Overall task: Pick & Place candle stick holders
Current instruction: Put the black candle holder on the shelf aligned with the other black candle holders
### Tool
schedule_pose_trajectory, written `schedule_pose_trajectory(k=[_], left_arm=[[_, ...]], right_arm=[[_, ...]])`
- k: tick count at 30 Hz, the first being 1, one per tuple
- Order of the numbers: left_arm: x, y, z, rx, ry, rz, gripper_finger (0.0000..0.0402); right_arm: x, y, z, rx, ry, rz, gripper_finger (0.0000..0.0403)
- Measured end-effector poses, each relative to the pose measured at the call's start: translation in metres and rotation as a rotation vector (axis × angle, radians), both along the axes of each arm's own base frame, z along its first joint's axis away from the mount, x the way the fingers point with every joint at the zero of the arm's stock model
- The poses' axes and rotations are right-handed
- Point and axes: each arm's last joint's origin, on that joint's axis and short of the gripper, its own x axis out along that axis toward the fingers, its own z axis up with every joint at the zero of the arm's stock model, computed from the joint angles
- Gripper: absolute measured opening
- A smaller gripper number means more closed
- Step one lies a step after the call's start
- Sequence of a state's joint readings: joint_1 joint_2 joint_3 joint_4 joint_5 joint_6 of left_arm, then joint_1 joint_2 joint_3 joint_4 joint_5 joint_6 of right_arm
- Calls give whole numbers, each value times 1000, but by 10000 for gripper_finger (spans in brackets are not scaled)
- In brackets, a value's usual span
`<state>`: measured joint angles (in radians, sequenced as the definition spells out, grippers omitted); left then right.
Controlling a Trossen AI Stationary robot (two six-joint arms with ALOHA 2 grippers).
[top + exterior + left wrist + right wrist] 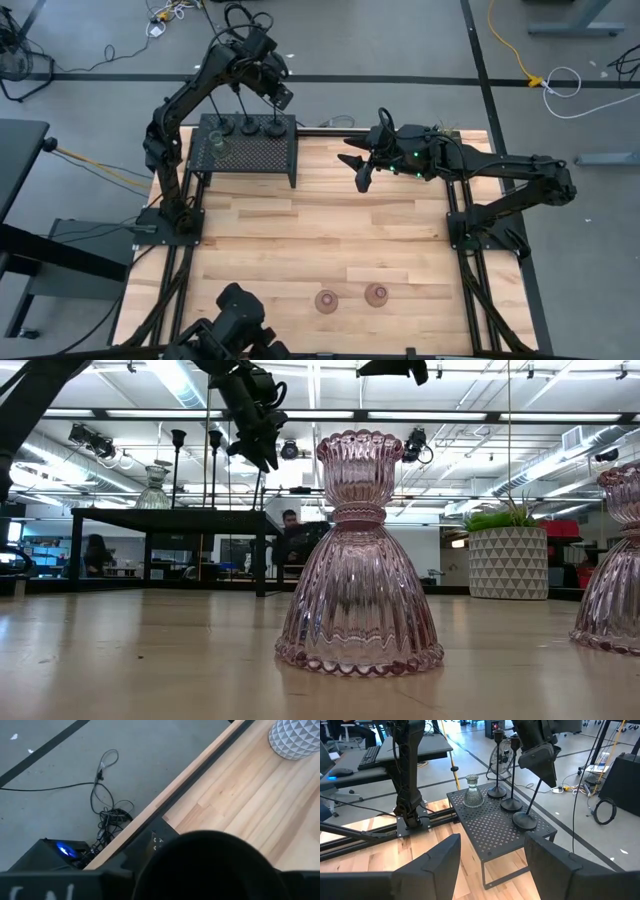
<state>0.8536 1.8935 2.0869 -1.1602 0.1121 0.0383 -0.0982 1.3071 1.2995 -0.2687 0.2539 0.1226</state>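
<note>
Three black candle stick holders stand by their round bases on the black mesh box (245,150) at the far left: two free ones (496,765) (511,775) and a third (532,802) under my left gripper (546,772), which is shut on its top. A pale green glass holder (472,792) stands beside them on the box. Two pinkish glass holders (326,300) (376,294) stand on the table near its front edge. My right gripper (360,178) is open and empty above the far middle of the table. My left gripper holds the third black holder at the top of its thin stem (541,784), coming from above with fingers pointing down. The fingers hide the place of contact. The stem leans a little and the round base (525,821) rests on the mesh box.
A green plant in a white patterned pot (510,560) stands at the table's far side, right of the box. The mesh box stands on legs above the table. Bare wood lies between the box and the pinkish holders. People sit in the room behind.
</note>
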Motion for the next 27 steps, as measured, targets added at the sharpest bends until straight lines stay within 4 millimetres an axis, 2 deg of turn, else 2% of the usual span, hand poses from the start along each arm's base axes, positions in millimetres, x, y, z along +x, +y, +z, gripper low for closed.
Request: schedule_pose_trajectory(k=[6,17,27], left_arm=[[0,0,0,-1,-2,0,137],[-3,-6,0,-37,30,-6,146],[-13,-20,21,17,3,-2,147]], right_arm=[[0,0,0,0,1,0,220],[0,0,0,-1,1,0,220],[0,0,0,-1,1,-1,220]])
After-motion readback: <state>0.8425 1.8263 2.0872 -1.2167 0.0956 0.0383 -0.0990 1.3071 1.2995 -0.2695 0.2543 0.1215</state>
